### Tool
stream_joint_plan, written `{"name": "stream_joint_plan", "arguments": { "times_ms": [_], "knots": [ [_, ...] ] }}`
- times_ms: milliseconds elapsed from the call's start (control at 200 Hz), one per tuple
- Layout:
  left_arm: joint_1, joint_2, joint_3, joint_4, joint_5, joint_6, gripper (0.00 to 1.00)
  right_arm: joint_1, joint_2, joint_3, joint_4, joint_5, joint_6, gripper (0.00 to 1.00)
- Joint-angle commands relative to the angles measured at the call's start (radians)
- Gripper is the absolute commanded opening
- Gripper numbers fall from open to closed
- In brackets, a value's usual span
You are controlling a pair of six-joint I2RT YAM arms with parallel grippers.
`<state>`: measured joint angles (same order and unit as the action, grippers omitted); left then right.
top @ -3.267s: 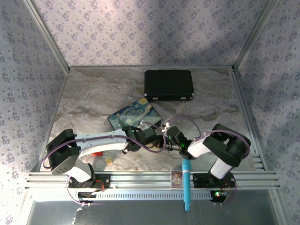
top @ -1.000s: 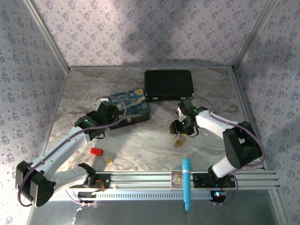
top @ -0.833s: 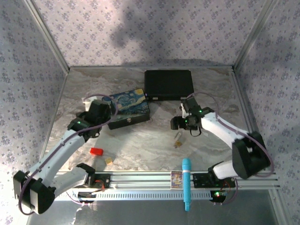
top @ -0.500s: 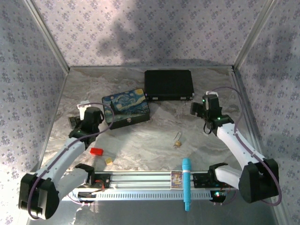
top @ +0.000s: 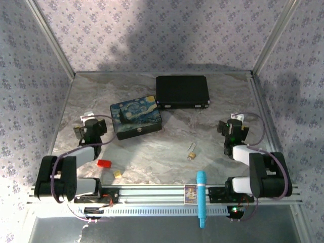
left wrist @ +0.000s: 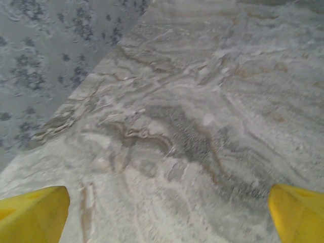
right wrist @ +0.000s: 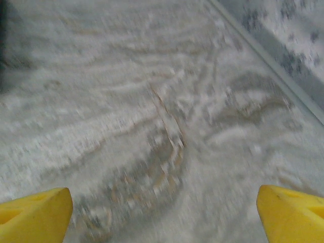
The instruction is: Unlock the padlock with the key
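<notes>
Now | padlock (top: 192, 152): tiny, brass-gold | shackle (top: 193, 147): thin, silvery | on table (top: 152, 162)

Grey-veined marble table (top: 152, 157); lilac floral walls (top: 152, 35). Brass-gold padlock (top: 192, 151); at ten o'clock from it a box (top: 135, 116) of blue-and-yellow swirls, at twelve a black case (top: 182, 91), at nine a red block (top: 104, 163), at six a turquoise marker (top: 201, 197)

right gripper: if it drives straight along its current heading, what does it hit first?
Likely the bare marble tabletop: the right gripper, jaws open, points down and forward at it with nothing between. The black case lies left of that line; depth is unclear.
</notes>
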<state>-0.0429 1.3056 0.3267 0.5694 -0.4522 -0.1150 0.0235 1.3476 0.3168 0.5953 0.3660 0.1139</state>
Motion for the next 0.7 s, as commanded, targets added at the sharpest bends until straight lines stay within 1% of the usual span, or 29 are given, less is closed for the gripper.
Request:
{"name": "stream_joint_plan", "arguments": {
  "times_ms": [0,25,60,95,125,140,160,185,210,225,240,260,295,330,370,400,695],
  "knots": [
    [0.016,0.069,0.022,0.216,0.171,0.042,1.00,-0.015,0.089,-0.005,0.295,-0.043,-0.082,0.94],
    [0.018,0.104,0.014,0.265,0.186,0.051,1.00,-0.014,0.088,0.005,0.287,-0.058,-0.090,0.94],
    [0.021,0.159,0.003,0.347,0.200,0.053,1.00,-0.013,0.081,0.022,0.208,-0.071,-0.064,0.94],
    [0.021,0.221,-0.003,0.412,0.203,0.056,1.00,-0.010,0.101,0.019,0.249,-0.089,-0.104,0.94],
    [0.020,0.249,-0.006,0.465,0.209,0.068,1.00,-0.014,0.123,0.014,0.270,-0.130,-0.112,0.94],
    [0.018,0.247,-0.004,0.451,0.215,0.069,1.00,-0.013,0.142,0.011,0.298,-0.136,-0.114,0.94],
    [0.016,0.234,0.008,0.393,0.213,0.069,1.00,-0.008,0.181,0.003,0.372,-0.134,-0.132,0.92],
    [0.014,0.212,0.031,0.323,0.213,0.065,1.00,0.003,0.206,0.004,0.407,-0.116,-0.142,0.94],
    [0.015,0.224,0.042,0.324,0.214,0.069,1.00,0.005,0.190,0.030,0.338,-0.120,-0.138,0.96],
    [0.014,0.234,0.046,0.337,0.216,0.074,1.00,0.004,0.173,0.054,0.240,-0.137,-0.134,0.96],
    [0.014,0.243,0.054,0.335,0.216,0.076,1.00,-0.006,0.162,0.074,0.189,-0.160,-0.123,0.97],
    [0.016,0.240,0.065,0.305,0.223,0.072,1.00,-0.022,0.171,0.073,0.208,-0.214,-0.118,0.99],
    [0.032,0.223,0.076,0.254,0.255,0.061,1.00,-0.046,0.180,0.061,0.255,-0.245,-0.117,0.99],
    [0.035,0.231,0.070,0.286,0.261,0.062,1.00,-0.040,0.167,0.075,0.199,-0.226,-0.118,0.99],
    [0.037,0.228,0.071,0.275,0.262,0.061,1.00,-0.028,0.178,0.062,0.246,-0.204,-0.127,0.99],
    [0.036,0.227,0.074,0.265,0.261,0.060,1.00,-0.022,0.172,0.066,0.229,-0.173,-0.120,0.99],
    [0.035,0.229,0.071,0.274,0.260,0.062,1.00,-0.026,0.173,0.068,0.229,-0.187,-0.117,0.99]
  ]
}}
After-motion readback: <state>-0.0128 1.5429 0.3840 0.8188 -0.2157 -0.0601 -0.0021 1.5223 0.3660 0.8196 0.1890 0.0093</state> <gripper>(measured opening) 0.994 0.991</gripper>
